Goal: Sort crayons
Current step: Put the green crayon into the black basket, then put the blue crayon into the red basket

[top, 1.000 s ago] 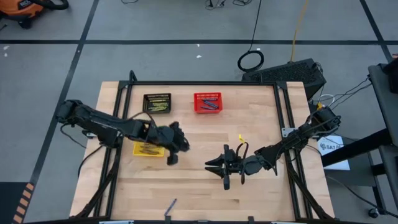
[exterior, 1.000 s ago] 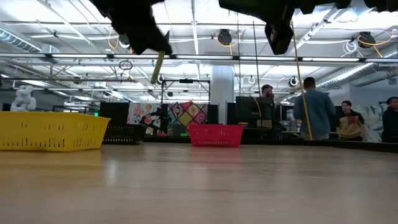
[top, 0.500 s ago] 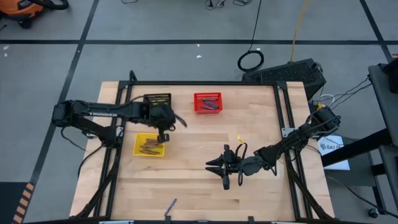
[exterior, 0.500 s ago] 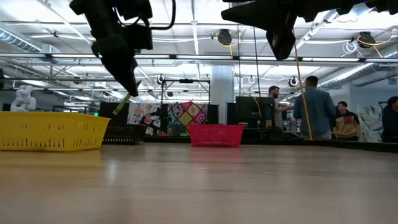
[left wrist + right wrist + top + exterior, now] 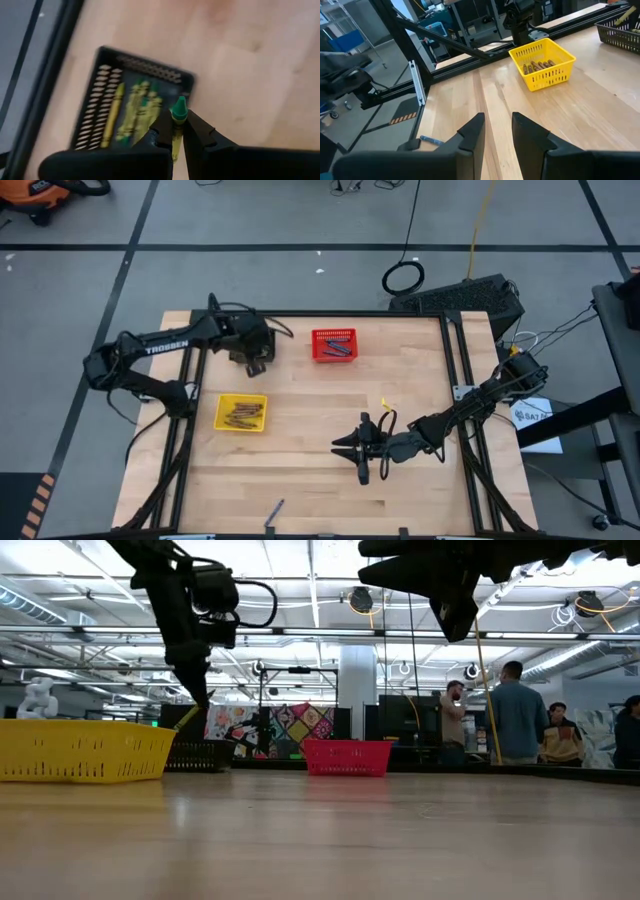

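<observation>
The left hand [image 5: 177, 131] is clamped on a yellow-green crayon [image 5: 178, 116], whose green tip projects beyond the fingers [image 5: 200, 131]. It is held above the black basket [image 5: 107, 75], in which further yellow-green crayons [image 5: 137, 107] are laid. Beside this basket a red basket [image 5: 334, 345] containing blue crayons [image 5: 336, 349] is seen, and nearer the front a yellow basket [image 5: 241, 413] containing brown crayons [image 5: 241, 416]. The right hand [image 5: 496, 131] is held over the middle of the worktop [image 5: 320, 490], fingers apart, nothing between them. One blue crayon [image 5: 274, 511] is left near the front edge.
</observation>
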